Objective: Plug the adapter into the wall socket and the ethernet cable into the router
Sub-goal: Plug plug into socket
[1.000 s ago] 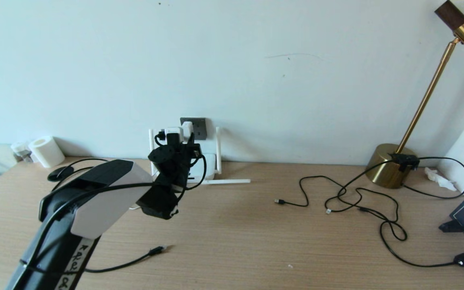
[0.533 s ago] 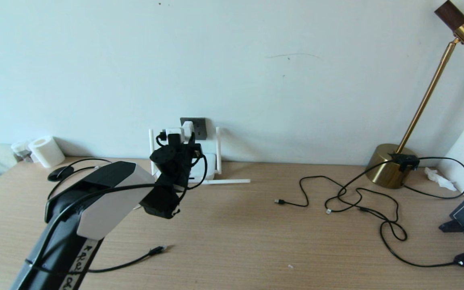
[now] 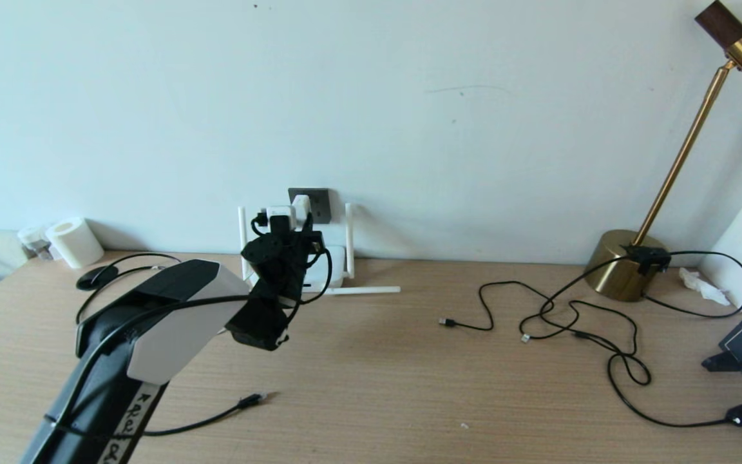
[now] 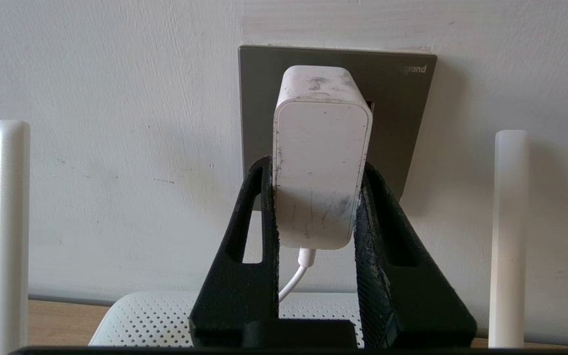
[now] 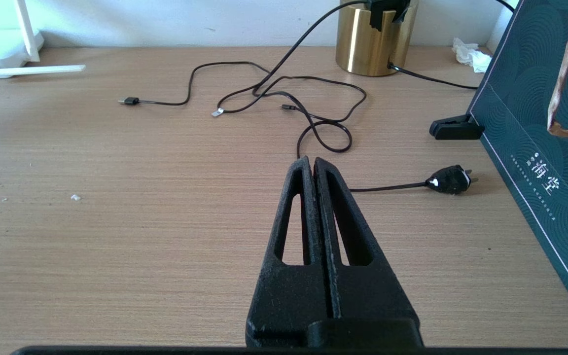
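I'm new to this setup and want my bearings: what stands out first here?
The left gripper at the wall, its fingers clamping the white adapter against the dark grey wall socket, above the router. The ethernet cable lies loose on the table.

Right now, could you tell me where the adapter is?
The adapter is clamped in the left gripper against the wall socket, above the router, left of centre in the head view.

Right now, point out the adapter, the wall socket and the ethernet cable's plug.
adapter [image 4: 321, 162], left wrist view, back face.
wall socket [image 4: 402, 123], left wrist view, bare plate beside adapter.
ethernet cable [image 3: 252, 401], head view, plug end on table.
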